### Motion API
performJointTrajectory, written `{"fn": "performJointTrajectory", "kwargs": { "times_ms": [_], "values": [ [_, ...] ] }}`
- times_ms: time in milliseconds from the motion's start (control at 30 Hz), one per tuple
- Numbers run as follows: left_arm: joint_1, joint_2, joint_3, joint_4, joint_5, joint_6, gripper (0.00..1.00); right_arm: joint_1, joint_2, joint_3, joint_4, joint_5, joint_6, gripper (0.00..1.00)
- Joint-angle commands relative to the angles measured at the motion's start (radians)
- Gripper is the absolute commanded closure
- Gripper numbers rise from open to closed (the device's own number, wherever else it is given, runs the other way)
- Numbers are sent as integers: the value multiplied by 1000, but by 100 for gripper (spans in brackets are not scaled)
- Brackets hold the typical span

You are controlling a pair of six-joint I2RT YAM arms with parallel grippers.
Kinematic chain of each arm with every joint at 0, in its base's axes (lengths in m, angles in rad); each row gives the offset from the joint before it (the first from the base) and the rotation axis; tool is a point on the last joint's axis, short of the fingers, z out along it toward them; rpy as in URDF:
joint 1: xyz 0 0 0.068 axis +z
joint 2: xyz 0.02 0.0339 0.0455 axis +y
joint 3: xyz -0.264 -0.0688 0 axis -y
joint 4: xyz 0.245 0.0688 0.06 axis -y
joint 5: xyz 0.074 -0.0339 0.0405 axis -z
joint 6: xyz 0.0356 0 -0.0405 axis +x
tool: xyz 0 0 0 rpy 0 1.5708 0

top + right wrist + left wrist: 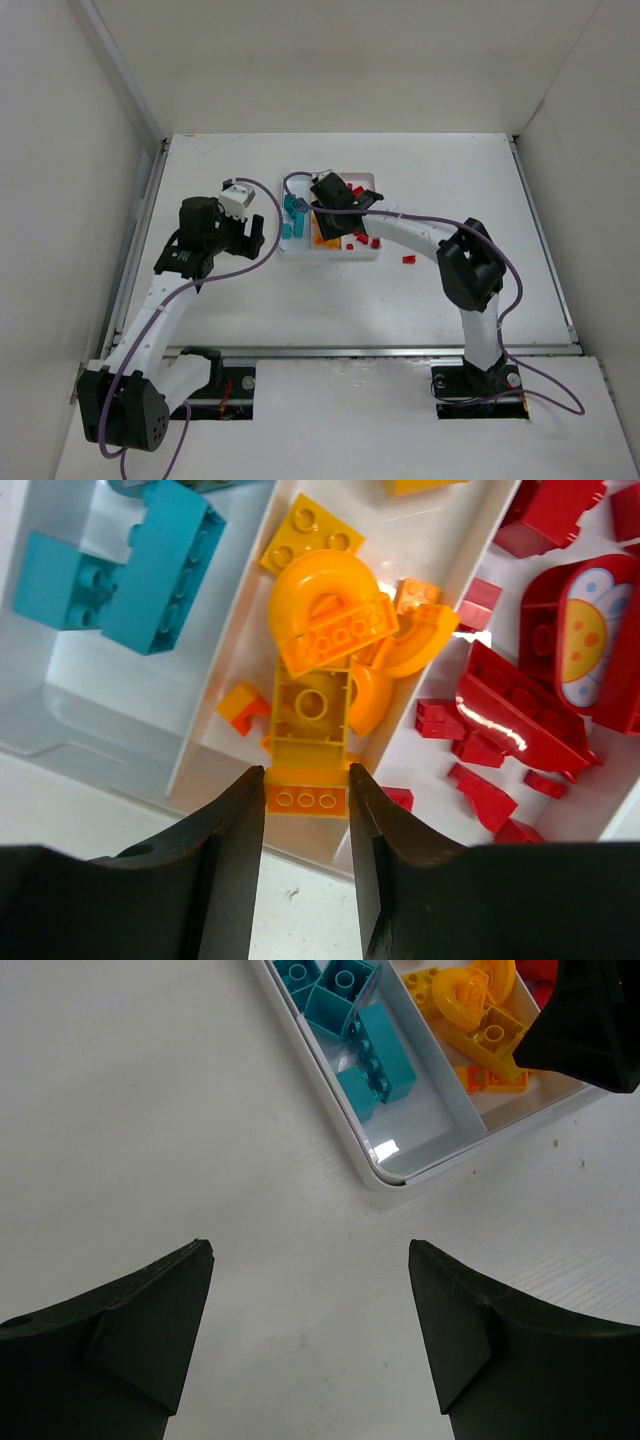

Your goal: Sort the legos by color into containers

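Observation:
The white tray [330,256] holds the three containers: teal legos [160,565] in the left one, orange and yellow legos [325,610] in the middle, red legos [510,710] in the right. My right gripper [305,780] hangs over the middle compartment's near end, shut on an orange lego [305,800] with a yellow piece [310,720] stuck to it. My left gripper [310,1260] stands open over bare table, just left of the tray's near corner [400,1178], with nothing between its fingers.
A loose red lego [409,259] lies on the table right of the tray. In the left wrist view the right gripper's black body [590,1030] looms over the tray's orange legos [480,1020]. White walls enclose the table.

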Motion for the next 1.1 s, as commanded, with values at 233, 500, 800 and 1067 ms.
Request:
{"fn": "performJointTrajectory", "kwargs": {
  "times_ms": [233, 500, 800, 1067],
  "values": [
    [2, -34, -8, 42, 9, -16, 23, 12, 0, 82, 23, -47, -35, 54],
    [2, -34, -18, 42, 9, -16, 23, 12, -41, 94, -26, -44, -47, 27],
    [2, -34, -18, 42, 9, -16, 22, -96, -348, -201, -88, 111, 112, 21],
    [2, -43, -18, 42, 9, -16, 22, -363, -439, -542, -68, -65, 136, 19]
  ]
}}
